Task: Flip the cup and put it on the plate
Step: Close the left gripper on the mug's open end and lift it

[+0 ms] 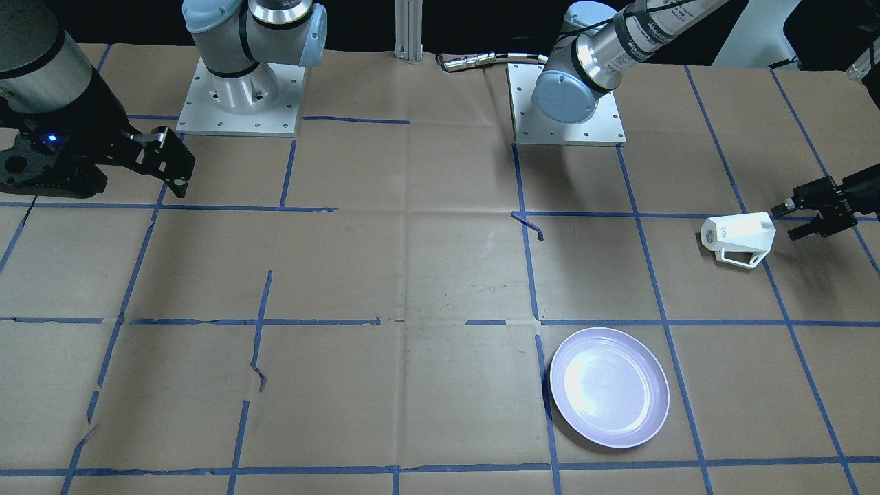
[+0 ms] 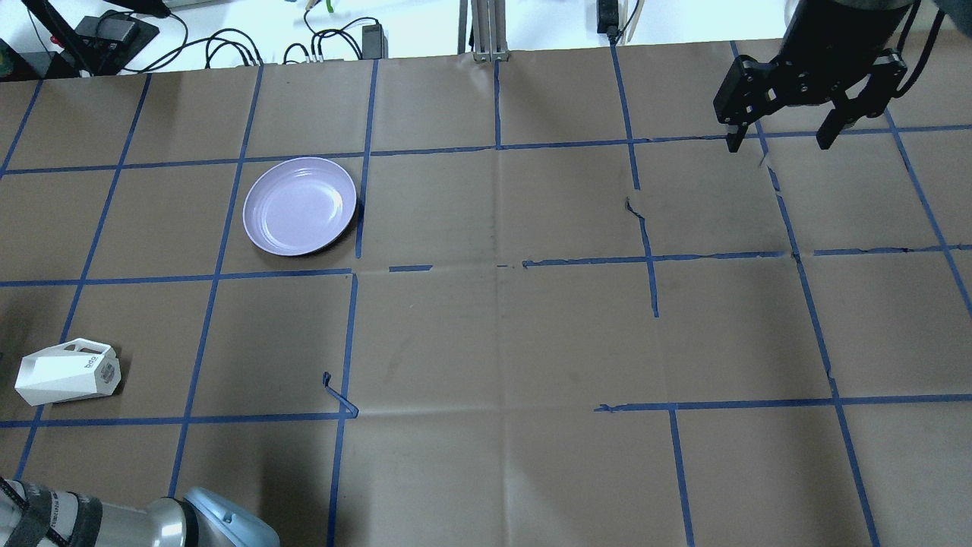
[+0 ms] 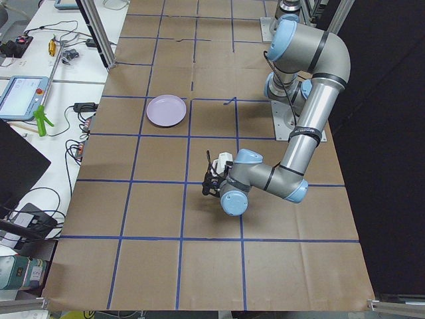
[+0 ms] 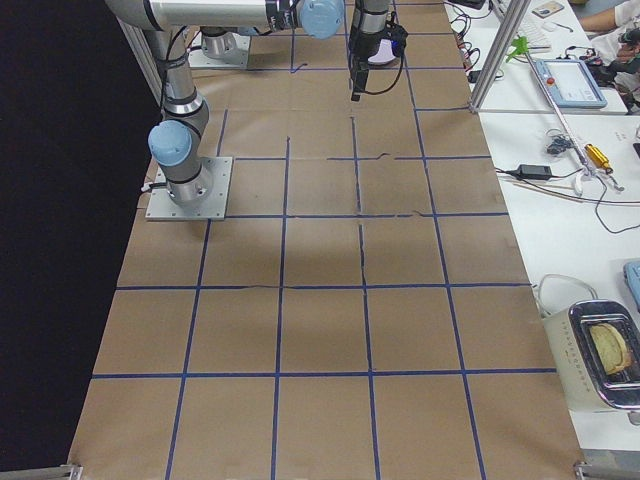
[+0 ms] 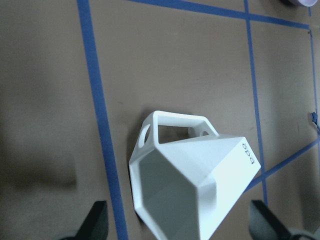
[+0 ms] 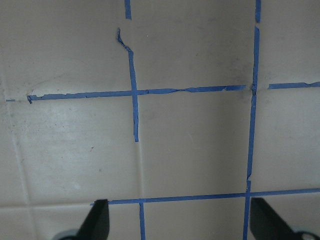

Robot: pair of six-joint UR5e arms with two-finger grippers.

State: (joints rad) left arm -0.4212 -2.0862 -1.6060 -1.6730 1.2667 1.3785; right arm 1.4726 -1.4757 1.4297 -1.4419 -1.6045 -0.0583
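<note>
The white faceted cup [image 1: 739,237] lies on its side on the brown paper, handle toward the plate side, dark logo on the base. It also shows in the overhead view [image 2: 67,372] and fills the left wrist view [image 5: 195,185], its open hexagonal mouth facing the camera. My left gripper [image 1: 784,220] is open and level with the cup's mouth, its fingertips [image 5: 95,225] standing to either side just short of the rim. The lavender plate [image 1: 609,387] [image 2: 300,206] sits empty, well away from the cup. My right gripper [image 2: 781,143] is open and empty, far across the table.
The two arm base plates [image 1: 240,103] [image 1: 567,103] stand at the robot's edge. Blue tape lines grid the paper, with a loose curl of tape [image 2: 338,395] between cup and table middle. Cables and boxes [image 2: 114,30] lie beyond the far edge.
</note>
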